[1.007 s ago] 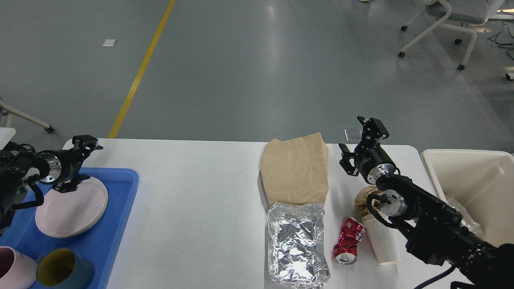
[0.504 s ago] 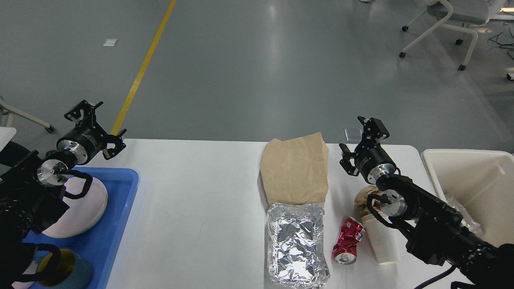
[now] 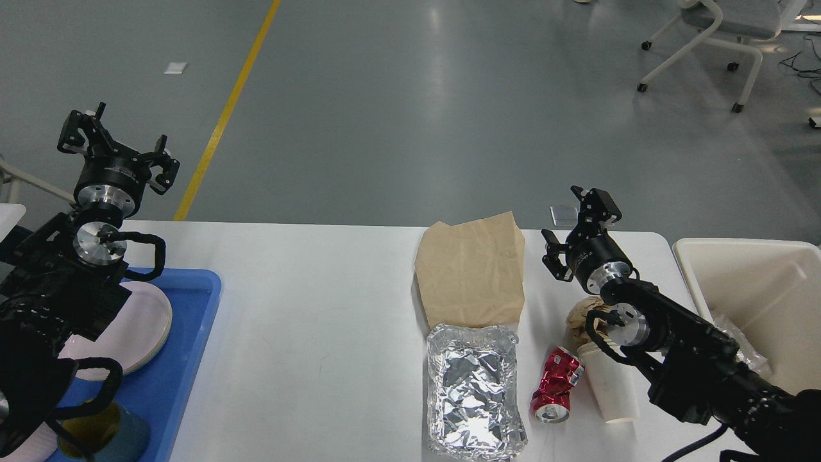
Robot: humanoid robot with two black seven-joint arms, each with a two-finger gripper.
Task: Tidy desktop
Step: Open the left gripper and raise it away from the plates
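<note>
The white desktop (image 3: 308,321) spans the view. On its right half lie a flat brown paper bag (image 3: 471,269), a crumpled foil tray (image 3: 473,391), a crushed red can (image 3: 555,385), a white paper cup on its side (image 3: 609,388) and a crumpled brown paper ball (image 3: 579,317). My left gripper (image 3: 115,144) is open and empty, raised high beyond the table's far left corner. My right gripper (image 3: 577,224) is open and empty, above the table right of the paper bag.
A blue tray (image 3: 183,359) at the left holds a pink plate (image 3: 138,330), a teal cup (image 3: 112,436) and a pink cup, partly hidden by my left arm. A cream bin (image 3: 757,301) stands at the right with clear plastic inside. Chairs stand on the grey floor beyond.
My left arm has lifted up and back from over the pink plate to high above the table's far left corner. The right arm and the items have not moved.
</note>
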